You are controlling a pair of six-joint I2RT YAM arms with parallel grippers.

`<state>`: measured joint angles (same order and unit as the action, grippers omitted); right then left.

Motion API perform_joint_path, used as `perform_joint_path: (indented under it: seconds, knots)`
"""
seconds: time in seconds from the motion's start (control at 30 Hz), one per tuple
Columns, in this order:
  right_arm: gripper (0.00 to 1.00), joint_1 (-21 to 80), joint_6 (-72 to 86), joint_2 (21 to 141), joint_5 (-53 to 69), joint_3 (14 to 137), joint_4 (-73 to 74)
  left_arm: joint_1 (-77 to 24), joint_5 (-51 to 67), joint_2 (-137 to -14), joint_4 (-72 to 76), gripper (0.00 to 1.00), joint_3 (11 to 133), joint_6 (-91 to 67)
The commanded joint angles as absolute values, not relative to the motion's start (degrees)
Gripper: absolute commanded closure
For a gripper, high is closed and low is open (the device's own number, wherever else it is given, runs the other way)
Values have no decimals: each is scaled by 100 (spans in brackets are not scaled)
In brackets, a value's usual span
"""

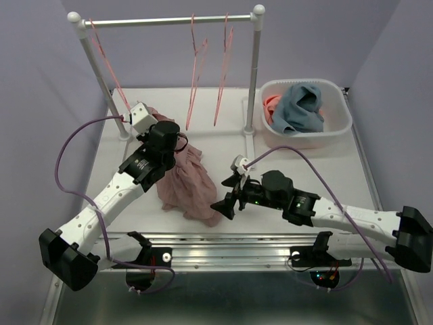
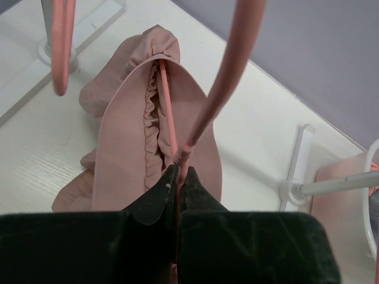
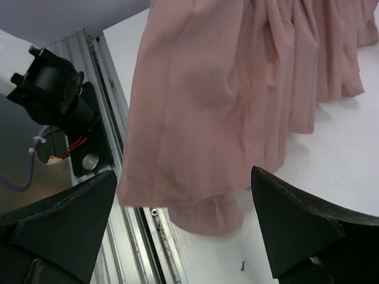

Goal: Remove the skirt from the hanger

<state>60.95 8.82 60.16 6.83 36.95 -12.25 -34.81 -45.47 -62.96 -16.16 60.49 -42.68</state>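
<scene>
A dusty-pink skirt (image 1: 186, 181) hangs from its hanger above the white table, its waistband toward the rack. In the left wrist view the skirt (image 2: 133, 148) still has a pink hanger (image 2: 167, 106) running through its waistband. My left gripper (image 2: 177, 173) is shut on the hanger's wire just above the waistband; in the top view the left gripper (image 1: 162, 139) sits over the skirt's upper end. My right gripper (image 1: 226, 202) is open beside the skirt's lower hem. In the right wrist view the hem (image 3: 201, 195) hangs between my wide-open fingers (image 3: 299, 222), untouched.
A clothes rack (image 1: 169, 20) with several pink hangers (image 1: 196, 68) stands at the back. A white basket (image 1: 338, 132) holding blue and coral cloth is at the back right. A metal rail (image 1: 223, 244) runs along the table's near edge.
</scene>
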Motion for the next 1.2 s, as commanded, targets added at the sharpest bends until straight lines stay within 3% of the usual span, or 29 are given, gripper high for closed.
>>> perform_joint_path:
  seconds: [0.0,0.2,0.4,0.57,0.87,0.93,1.17]
  knots:
    - [0,6407,791,6774,186,4077,-2617,-3551,-5088,-6257,-1590,100,6451,-4772]
    - [4,6512,730,7566,114,4570,-2856,-3586,-5317,-6363,-1828,100,6592,-4992]
    - [13,6626,765,7945,26,4754,-3156,-3595,-5335,-6460,-1872,100,6627,-4992]
    - [54,6627,739,8068,-308,4948,-3024,-3595,-5361,-6486,-1854,100,6653,-4957]
    - [88,6627,1177,7866,-316,4395,-2048,-3551,-5678,-6758,-1986,100,7347,-4597]
    - [99,6627,1335,7831,-386,4246,-2109,-3525,-5608,-6803,-1934,100,7400,-4562]
    - [99,6627,1880,8103,-1388,3982,-1820,-3261,-5511,-6829,-1775,100,7567,-4369]
